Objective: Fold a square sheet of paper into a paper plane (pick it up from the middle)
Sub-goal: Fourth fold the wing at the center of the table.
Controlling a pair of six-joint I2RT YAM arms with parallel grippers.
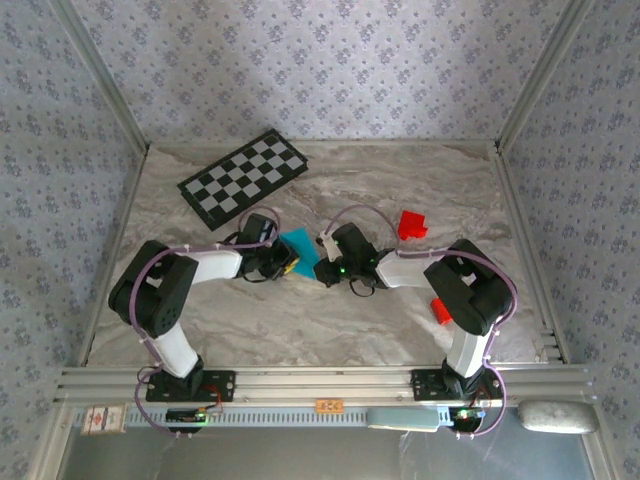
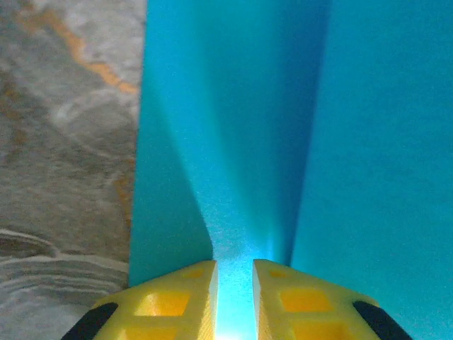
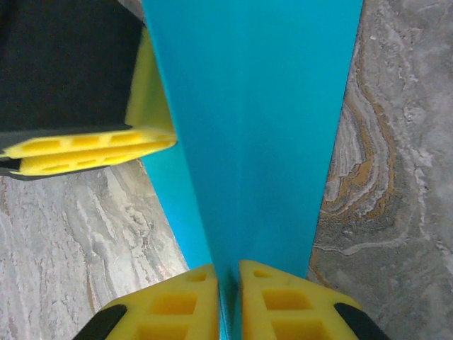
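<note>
The square sheet of paper (image 1: 300, 243), bright cyan and creased, lies between my two grippers on the middle of the marble table. My left gripper (image 1: 285, 262) is at its left side. In the left wrist view the yellow fingertips (image 2: 191, 283) are around a raised ridge of the paper (image 2: 233, 142), and the left gripper (image 2: 235, 273) is slightly open. My right gripper (image 1: 325, 268) is at the right side, and in its wrist view the right gripper (image 3: 228, 276) is slightly open around the paper's edge (image 3: 262, 127). A left finger (image 3: 92, 147) shows there too. The paper plane is out of view.
A black-and-white checkered board (image 1: 243, 177) lies at the back left. One red block (image 1: 411, 224) sits right of the grippers, another (image 1: 440, 312) beside the right arm's elbow. Patterned walls and metal rails close in the table (image 1: 300, 320).
</note>
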